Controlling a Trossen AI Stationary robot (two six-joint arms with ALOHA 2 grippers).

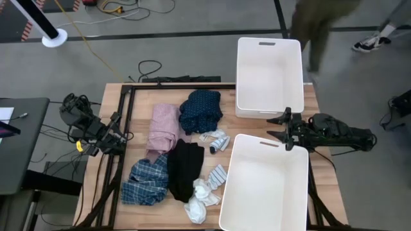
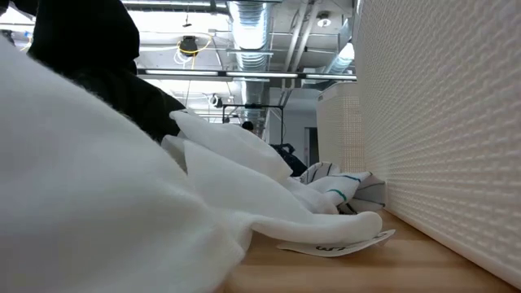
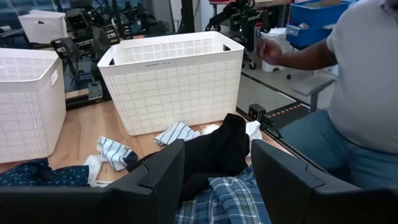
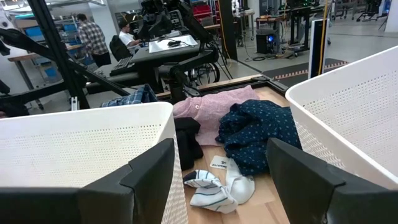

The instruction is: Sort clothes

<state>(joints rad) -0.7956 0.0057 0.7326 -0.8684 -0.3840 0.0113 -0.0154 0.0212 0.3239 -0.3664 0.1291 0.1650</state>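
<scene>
The clothes lie in a loose heap on the table's middle: a navy patterned garment [image 1: 200, 110], a pink one [image 1: 163, 129], a black one [image 1: 185, 169], a blue plaid shirt [image 1: 146, 181], a striped sock [image 1: 216, 140], and white and striped socks [image 1: 205, 191] near the front. My left gripper [image 1: 126, 137] is open and empty at the table's left edge, beside the pink garment. My right gripper [image 1: 277, 126] is open and empty between the two bins. The black garment [image 3: 217, 152] and plaid shirt [image 3: 227, 196] lie ahead of the left fingers.
Two large white plastic bins stand on the table's right: one at the far right [image 1: 268, 77], one at the near right [image 1: 264, 186]. A person [image 3: 360, 93] sits close to the table's near edge. A dark frame [image 1: 125, 122] runs along the table's left side.
</scene>
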